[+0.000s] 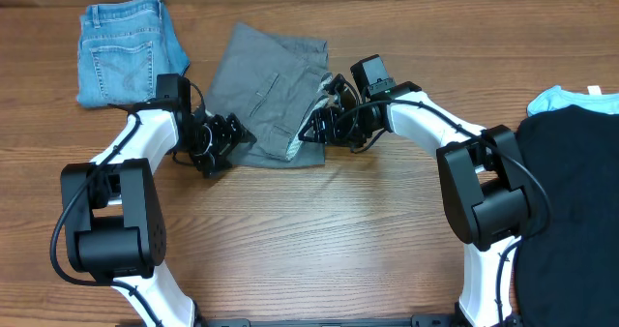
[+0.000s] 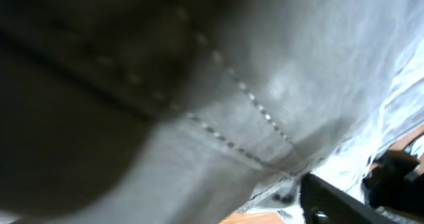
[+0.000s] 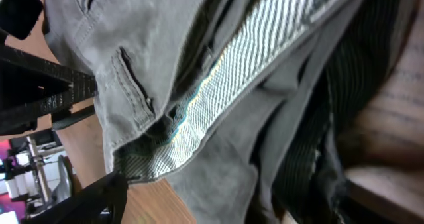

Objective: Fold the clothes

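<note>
The grey shorts (image 1: 266,90) lie crumpled at the back middle of the table, with the pale striped lining (image 3: 245,71) turned out at the waistband. My left gripper (image 1: 224,138) is at their lower left edge. Grey cloth (image 2: 218,85) fills the left wrist view, and only one finger (image 2: 344,201) shows, far out to the side. My right gripper (image 1: 324,124) is at the shorts' right edge, over the waistband (image 3: 218,184). Its fingers are spread, with grey cloth lying between them. The blue denim shorts (image 1: 126,51) lie folded at the back left.
A black garment (image 1: 571,201) covers the table's right side, with a light-blue garment (image 1: 561,97) behind it. Bare wooden tabletop (image 1: 309,240) runs across the front between the two arm bases.
</note>
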`<state>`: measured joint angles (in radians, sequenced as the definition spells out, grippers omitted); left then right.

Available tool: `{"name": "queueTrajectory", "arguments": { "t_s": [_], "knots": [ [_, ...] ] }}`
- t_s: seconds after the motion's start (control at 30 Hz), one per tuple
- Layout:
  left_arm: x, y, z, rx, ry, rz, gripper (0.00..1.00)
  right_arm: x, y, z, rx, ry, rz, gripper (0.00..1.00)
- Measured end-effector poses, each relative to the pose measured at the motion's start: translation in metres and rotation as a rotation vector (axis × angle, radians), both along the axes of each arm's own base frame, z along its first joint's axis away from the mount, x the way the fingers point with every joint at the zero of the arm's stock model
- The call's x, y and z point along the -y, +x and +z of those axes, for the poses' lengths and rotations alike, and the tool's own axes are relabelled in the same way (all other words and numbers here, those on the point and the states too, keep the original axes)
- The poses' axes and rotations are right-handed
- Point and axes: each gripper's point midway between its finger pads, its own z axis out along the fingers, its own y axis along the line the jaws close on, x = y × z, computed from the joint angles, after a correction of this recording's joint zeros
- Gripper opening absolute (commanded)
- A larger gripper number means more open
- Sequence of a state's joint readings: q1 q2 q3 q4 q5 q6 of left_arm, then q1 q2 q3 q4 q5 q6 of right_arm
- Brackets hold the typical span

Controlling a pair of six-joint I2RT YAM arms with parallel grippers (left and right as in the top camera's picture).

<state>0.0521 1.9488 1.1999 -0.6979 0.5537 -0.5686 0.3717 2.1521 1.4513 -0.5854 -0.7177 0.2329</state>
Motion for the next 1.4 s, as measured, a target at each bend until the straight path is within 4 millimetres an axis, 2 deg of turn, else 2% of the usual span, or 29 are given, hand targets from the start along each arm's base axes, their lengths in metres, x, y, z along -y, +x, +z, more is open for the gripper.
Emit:
{"name": "queueTrajectory", "arguments": {
  "t_s": [0.03,0.13,0.3,0.47,0.57,0.73,0.83,0.93,1.03,1.1,1.2,1.23,1.27,1.4],
  "knots": [
    [0.000,-0.001,0.000,0.005,0.001,-0.011,0.79,0.001,-0.001,0.000,-0.007,-0.002,-0.001,0.84],
    [0.000,0.002,-0.001,0.031,0.003,-0.033,0.78,0.004,0.000,0.001,-0.014,0.013,-0.004,0.84],
    [0.007,0.018,0.001,0.106,0.005,-0.036,0.74,0.006,0.002,0.007,-0.010,0.055,0.007,0.85],
    [0.016,0.029,-0.003,0.103,0.011,0.040,0.45,0.004,0.000,0.010,-0.012,0.076,0.020,0.84],
    [0.020,0.031,-0.006,0.076,0.005,0.089,0.23,0.003,0.000,0.010,-0.010,0.079,0.022,0.84],
    [0.019,0.028,-0.007,0.026,-0.005,0.150,0.04,0.008,0.004,0.011,-0.006,0.085,0.012,0.83],
    [0.018,0.015,-0.011,-0.029,0.008,0.138,0.04,0.020,0.008,0.010,-0.020,0.082,-0.016,0.82],
    [0.012,-0.007,-0.015,-0.096,0.054,0.082,0.04,0.039,0.017,0.011,-0.036,0.093,-0.061,0.81],
    [0.000,-0.031,-0.015,-0.154,0.142,-0.010,0.04,0.053,0.029,0.018,-0.022,0.140,-0.091,0.74],
    [-0.008,-0.045,-0.015,-0.177,0.198,-0.076,0.04,0.058,0.034,0.023,-0.009,0.167,-0.099,0.64],
    [-0.017,-0.055,-0.015,-0.173,0.254,-0.181,0.09,0.051,0.035,0.029,-0.002,0.185,-0.084,0.58],
    [-0.019,-0.056,-0.015,-0.165,0.263,-0.206,0.13,0.047,0.034,0.030,0.003,0.184,-0.073,0.55],
    [-0.020,-0.056,-0.015,-0.156,0.272,-0.229,0.22,0.041,0.032,0.029,0.009,0.174,-0.060,0.54],
    [-0.026,-0.056,-0.017,-0.132,0.309,-0.288,0.37,0.006,0.012,0.023,0.042,0.127,0.036,0.50]
  ]
}}
